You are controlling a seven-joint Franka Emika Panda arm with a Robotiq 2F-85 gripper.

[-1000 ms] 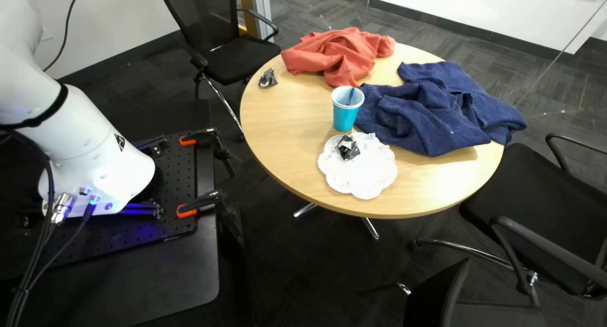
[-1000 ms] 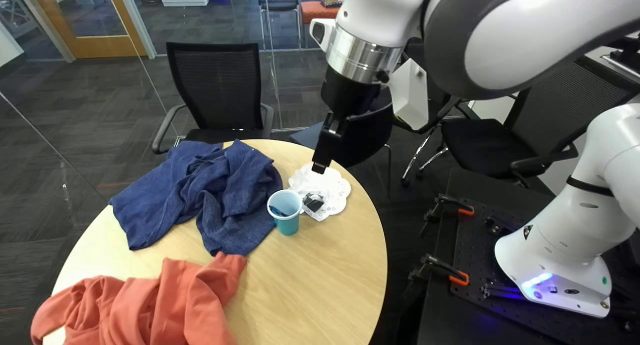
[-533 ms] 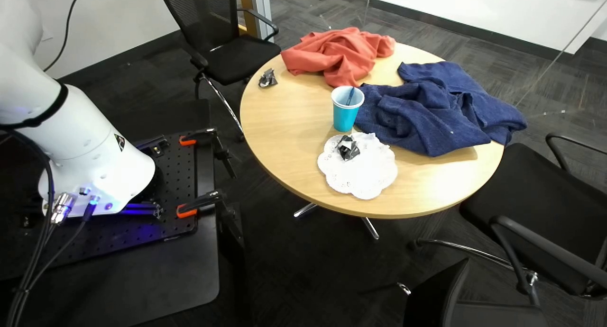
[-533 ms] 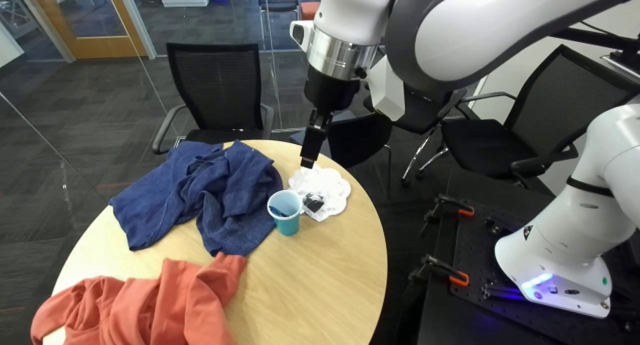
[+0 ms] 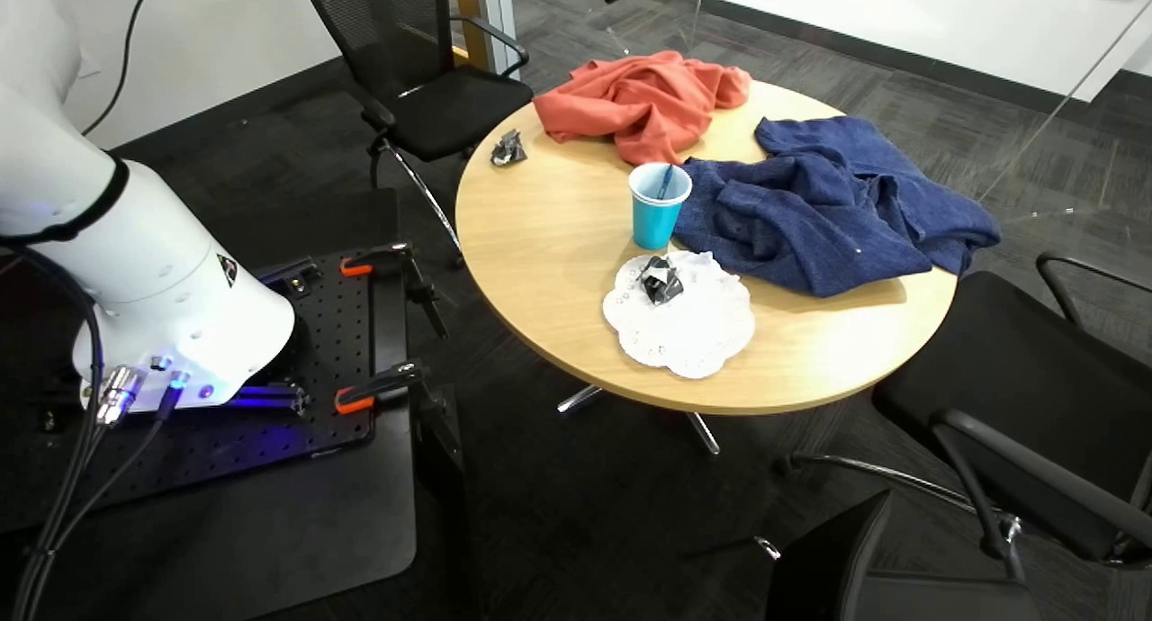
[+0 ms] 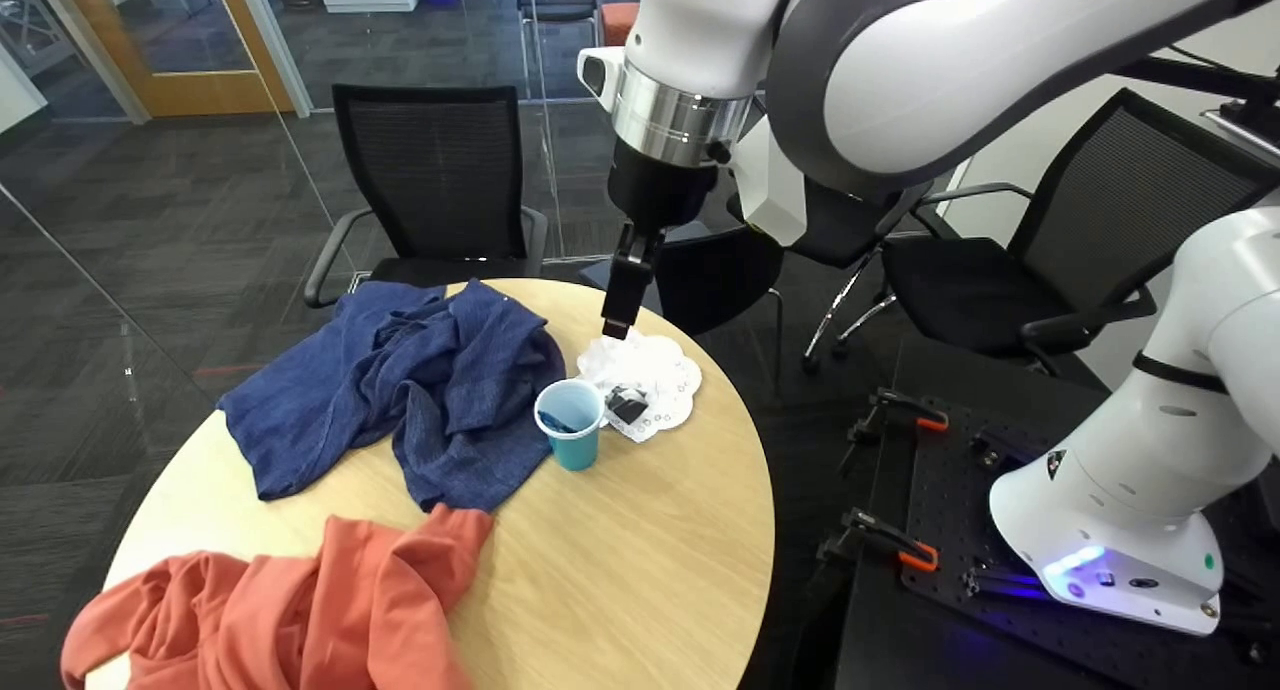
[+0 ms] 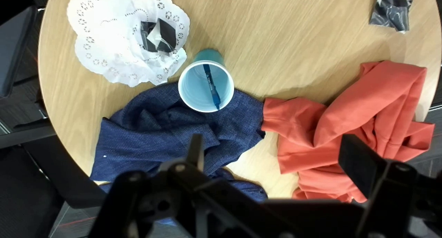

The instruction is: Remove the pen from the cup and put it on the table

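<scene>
Neither part of the task, removal or placement, had been completed. The pen (image 7: 211,84) was inside the cup (image 5: 654,223), leaning against the inner wall, with its upper end at about rim height on the side toward the blue cloth (image 7: 165,134). The cup stood upright on the table (image 7: 286,34), near the doily (image 7: 103,34) and just beside the blue cloth; whether cup and cloth touched could not be told.

The gripper (image 7: 272,150) held nothing. Its jaws stood wide apart, with only the table, the blue cloth and the red cloth (image 7: 345,134) showing beyond the gap. In both exterior views the gripper was apart from the cup. In the wrist view the cup lay outside the gap, so alignment over the pen was judged incomplete.

The step in hand was judged to be the approach. The remaining steps, in order, were judged as follows: position the gripper over the cup; lower it; set the jaws on either side of the pen's upper end; grip; lift until the pen cleared the rim; lay it on the table; release.

Caution: little of the pen appeared to project above the rim, so the grip probably called for entry into the cup's mouth. A misaligned descent could have tipped the cup.
</scene>
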